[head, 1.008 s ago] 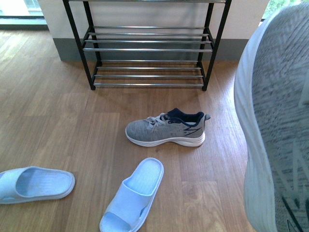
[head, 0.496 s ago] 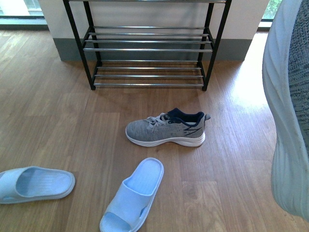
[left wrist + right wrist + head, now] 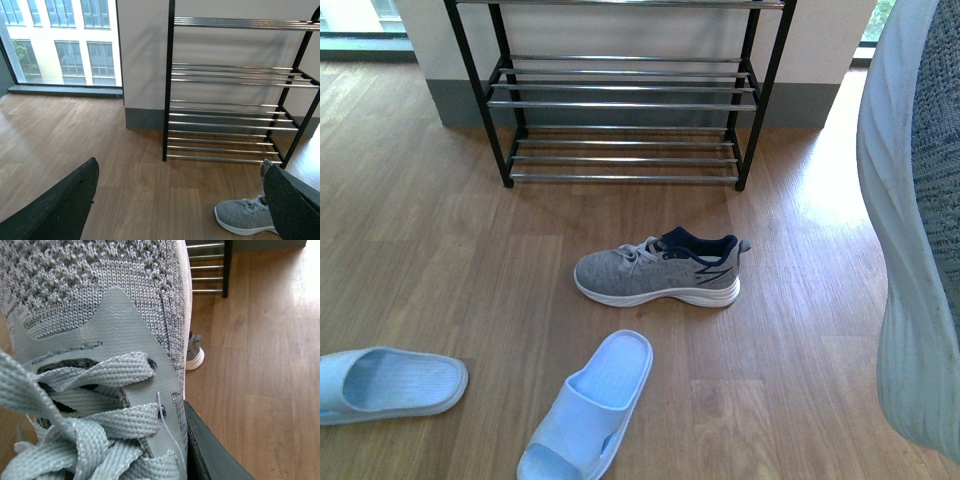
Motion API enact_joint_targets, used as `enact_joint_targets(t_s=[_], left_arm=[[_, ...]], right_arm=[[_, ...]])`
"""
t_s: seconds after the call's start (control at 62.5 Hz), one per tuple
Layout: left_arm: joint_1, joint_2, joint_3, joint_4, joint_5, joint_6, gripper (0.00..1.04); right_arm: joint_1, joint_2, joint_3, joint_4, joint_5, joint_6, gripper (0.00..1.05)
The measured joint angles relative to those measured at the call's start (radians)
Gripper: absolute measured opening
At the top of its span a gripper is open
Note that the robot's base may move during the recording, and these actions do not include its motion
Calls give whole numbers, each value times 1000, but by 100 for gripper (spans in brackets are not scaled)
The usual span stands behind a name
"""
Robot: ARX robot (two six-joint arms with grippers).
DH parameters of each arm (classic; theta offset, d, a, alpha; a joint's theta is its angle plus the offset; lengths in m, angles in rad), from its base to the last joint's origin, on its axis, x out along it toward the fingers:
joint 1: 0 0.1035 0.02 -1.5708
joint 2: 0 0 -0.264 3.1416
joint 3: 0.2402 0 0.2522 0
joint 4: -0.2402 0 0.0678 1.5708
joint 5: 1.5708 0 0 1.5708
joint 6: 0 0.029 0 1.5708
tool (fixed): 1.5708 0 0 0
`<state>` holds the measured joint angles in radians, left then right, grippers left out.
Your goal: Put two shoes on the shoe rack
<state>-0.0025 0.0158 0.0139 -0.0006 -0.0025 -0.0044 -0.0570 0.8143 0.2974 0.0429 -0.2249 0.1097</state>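
Observation:
A grey sneaker lies on its sole on the wooden floor, toe pointing left, in front of the black shoe rack with chrome bars. A second grey sneaker hangs very close to the front camera at the right edge, white sole towards the view. My right gripper is shut on it; its knit upper and laces fill the right wrist view, with one dark finger against its side. My left gripper is open above the floor, facing the rack, with the floor sneaker by its right finger.
Two pale blue slides lie on the floor nearer to me, one just in front of the floor sneaker and one at the far left. The rack stands against a white wall, with a window to its left.
The held sneaker has shifted towards the right edge of the front view and covers less of it. The floor scene has slid slightly left and down in the picture.

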Motion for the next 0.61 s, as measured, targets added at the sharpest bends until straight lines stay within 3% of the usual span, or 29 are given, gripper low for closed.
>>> enact_joint_targets(t_s=[0.608], left_arm=[[1,0,0,1,5,0,95]], right_arm=[[-3,0,0,0,21,-2,2]])
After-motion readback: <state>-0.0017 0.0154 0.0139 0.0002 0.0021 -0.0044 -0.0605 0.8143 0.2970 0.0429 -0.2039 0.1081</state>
